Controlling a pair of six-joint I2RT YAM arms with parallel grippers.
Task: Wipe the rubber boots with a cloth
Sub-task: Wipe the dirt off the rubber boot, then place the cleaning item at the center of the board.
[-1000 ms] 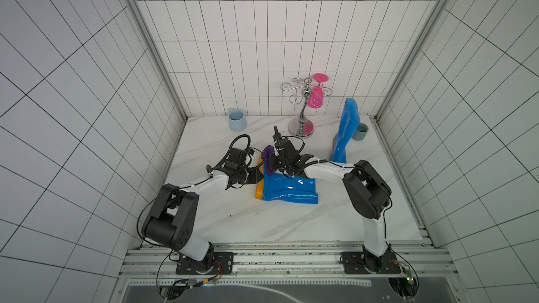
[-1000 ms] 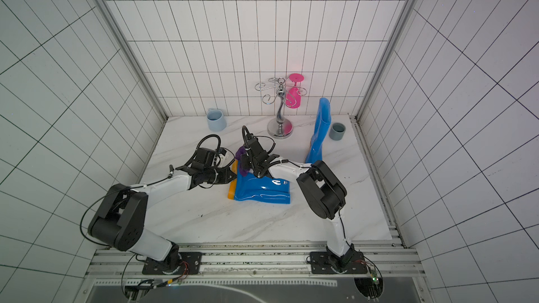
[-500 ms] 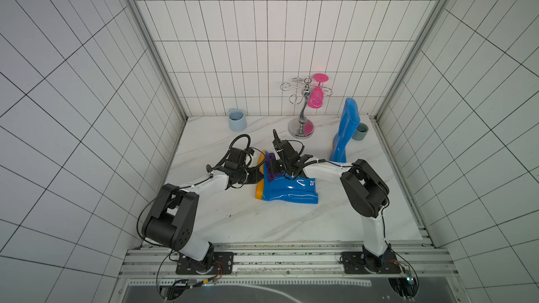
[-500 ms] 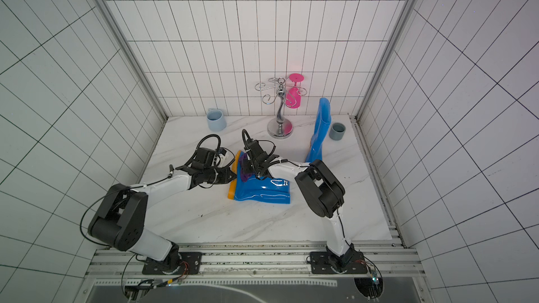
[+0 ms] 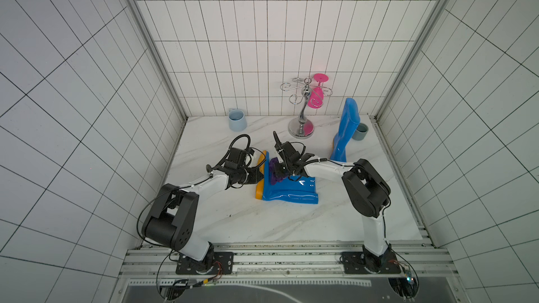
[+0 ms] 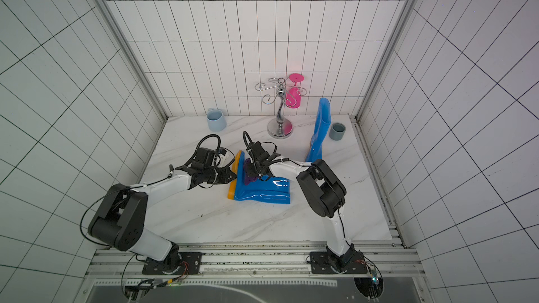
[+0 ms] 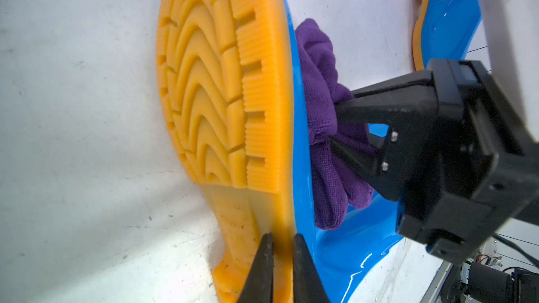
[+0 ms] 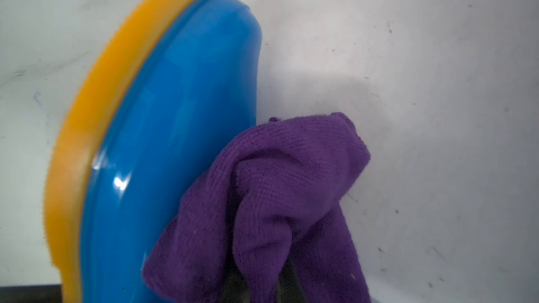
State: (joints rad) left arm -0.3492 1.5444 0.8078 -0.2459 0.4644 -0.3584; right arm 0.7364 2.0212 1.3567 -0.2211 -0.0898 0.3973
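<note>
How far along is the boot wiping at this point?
Done: the cloth is gripped in the right gripper, and the left gripper pinches the lying boot at its sole edge, steadying it. In hand: the cloth presses on that boot's blue foot. Left: likely its shaft, and the standing boot at the back, with neither gripper near it. How much is already clean cannot be told.

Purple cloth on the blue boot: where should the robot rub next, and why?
Probably slide the cloth toward the toe: the right gripper presses it on the lying boot, the left gripper clamps the sole, and the toe is bare.
</note>
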